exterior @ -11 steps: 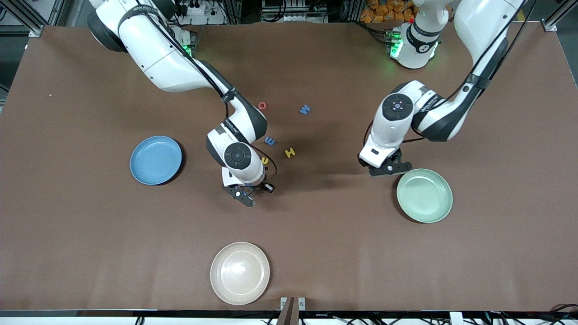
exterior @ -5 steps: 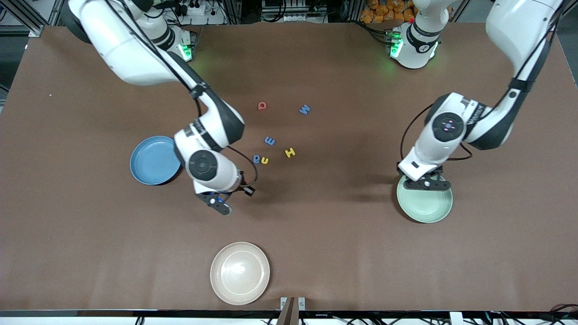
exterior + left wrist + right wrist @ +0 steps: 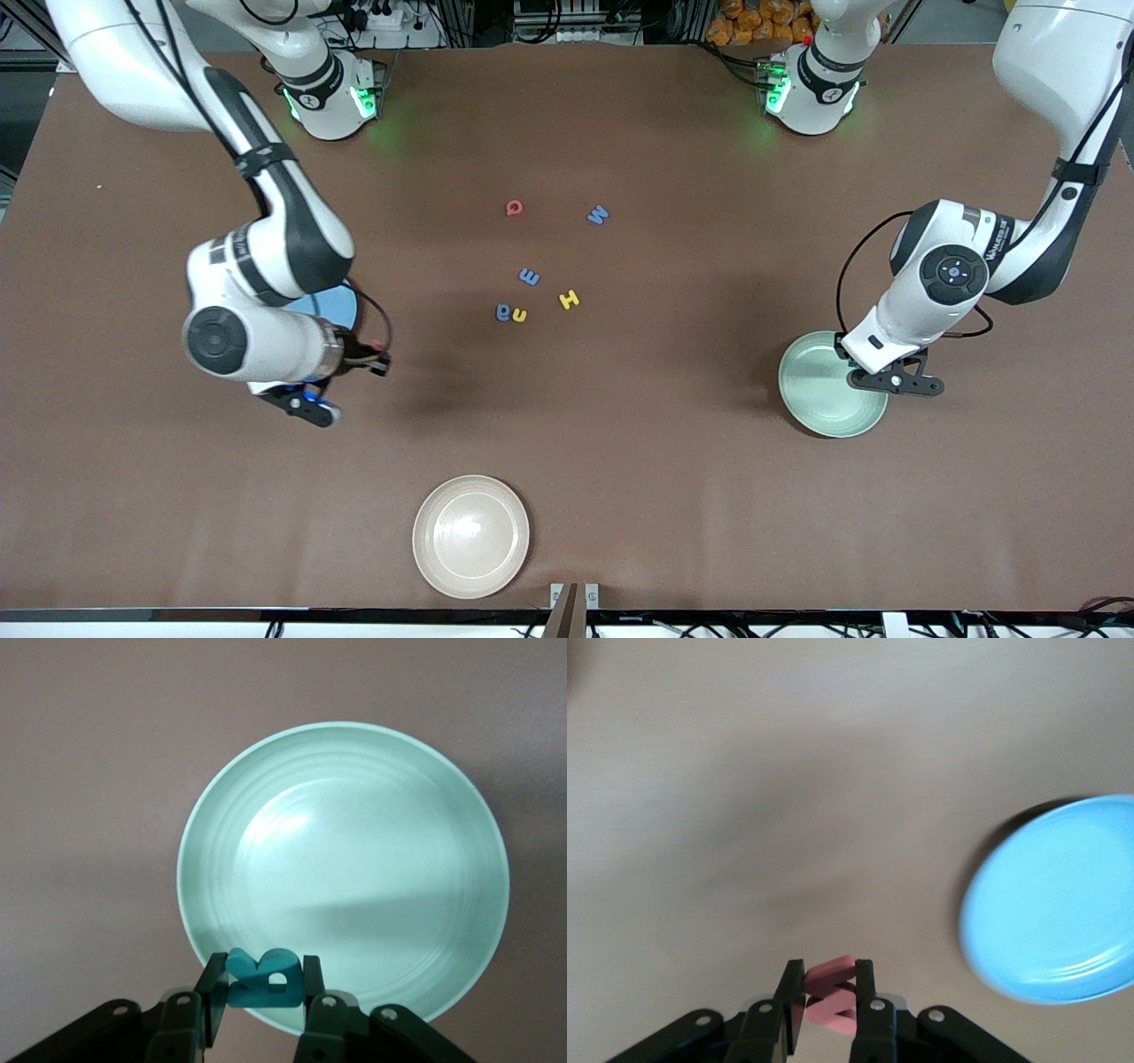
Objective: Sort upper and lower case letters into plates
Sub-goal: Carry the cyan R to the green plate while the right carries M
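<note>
My left gripper (image 3: 897, 381) is shut on a teal letter (image 3: 262, 978) over the edge of the mint green plate (image 3: 819, 399), which fills the left wrist view (image 3: 354, 850). My right gripper (image 3: 308, 406) is shut on a red letter (image 3: 831, 994) over bare table beside the blue plate (image 3: 344, 307). The right arm hides most of that plate, which also shows in the right wrist view (image 3: 1054, 904). Several letters lie mid-table: a red one (image 3: 514, 208), a blue W (image 3: 599, 214), a blue one (image 3: 529, 276), a yellow H (image 3: 569, 299), and a blue (image 3: 503, 312) and yellow (image 3: 519, 315) pair.
A cream-beige plate (image 3: 470, 535) sits near the table's front edge, nearer to the front camera than the letters. Both robot bases stand along the table's back edge.
The right gripper has swung from beside the letter cluster toward the blue plate. The left gripper has moved from just beside the mint plate to over the mint plate's edge.
</note>
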